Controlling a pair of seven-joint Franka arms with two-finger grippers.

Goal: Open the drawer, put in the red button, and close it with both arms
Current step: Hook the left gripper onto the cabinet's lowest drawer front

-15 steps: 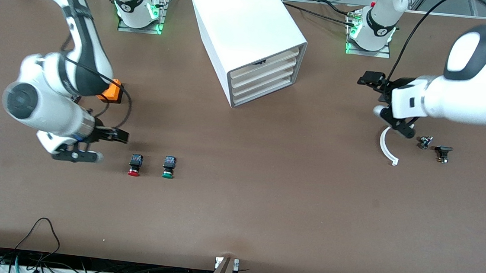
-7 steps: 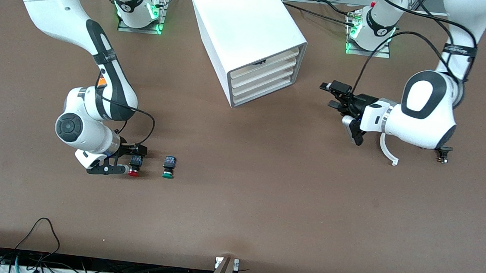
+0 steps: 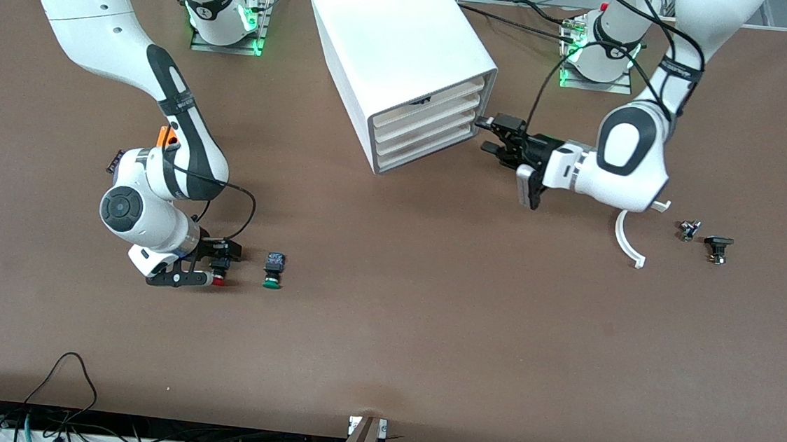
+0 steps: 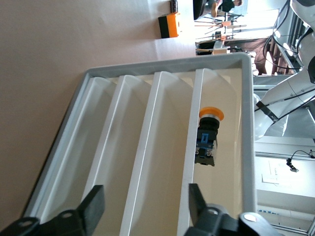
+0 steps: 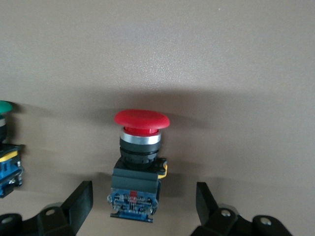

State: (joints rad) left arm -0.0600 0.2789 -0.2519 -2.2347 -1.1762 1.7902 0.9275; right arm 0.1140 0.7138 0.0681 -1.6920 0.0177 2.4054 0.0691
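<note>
While the right gripper (image 3: 215, 271) straddles the red button (image 3: 218, 279) with fingers spread, the left gripper (image 3: 493, 135), also spread, faces the closed drawer (image 3: 424, 114) from its three o'clock.

Light: bright, even, from overhead.
Shadows: soft, short, under the red button (image 5: 141, 119).
Glare: blown-out window area past the cabinet (image 4: 248, 128).
Focus: sharp throughout.

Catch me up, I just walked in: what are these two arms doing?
The right pincer sits open around the red button on the table, not yet clamped. The left pincer, also open, is at the cabinet front, facing the drawer, which is shut. An orange-capped button already lies in the top compartment.
</note>
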